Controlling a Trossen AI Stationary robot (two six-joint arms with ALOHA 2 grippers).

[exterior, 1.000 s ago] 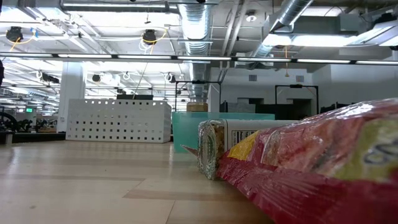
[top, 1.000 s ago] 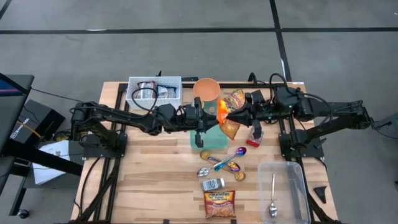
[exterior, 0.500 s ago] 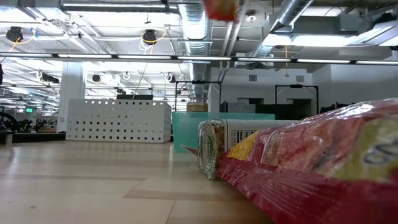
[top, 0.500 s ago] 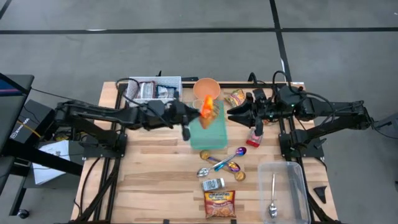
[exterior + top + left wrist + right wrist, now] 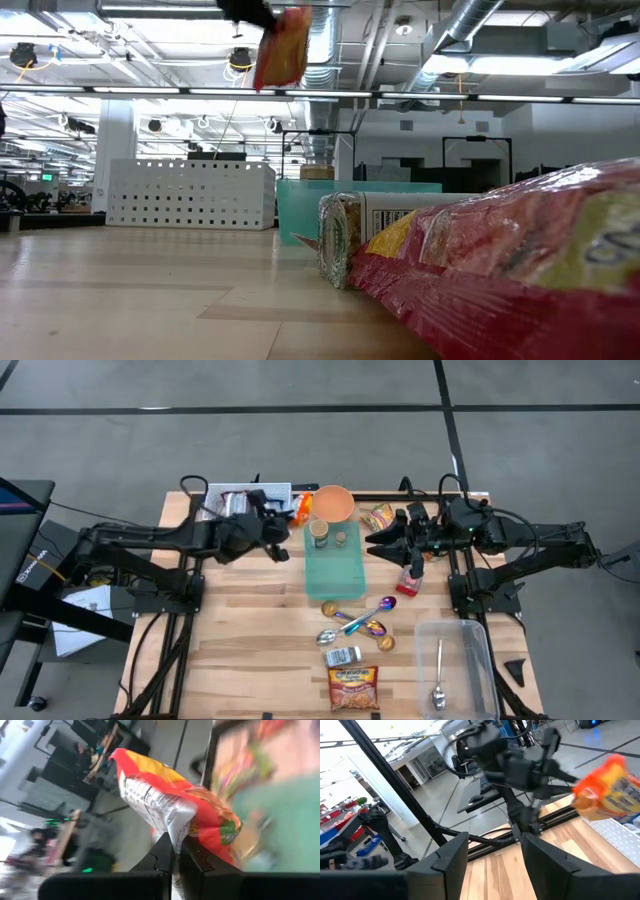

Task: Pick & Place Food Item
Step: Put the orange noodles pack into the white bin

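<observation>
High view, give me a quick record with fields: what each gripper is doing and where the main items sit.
left gripper: shut on the orange snack bag, held in the air near the white perforated basket
right gripper: open, holding nothing, beside the green tray
green tray contents: two small round tins
orange bowl: at the tray's far end
clear bin: holds a spoon
table front: noodle packet, small can, iridescent spoons
</observation>
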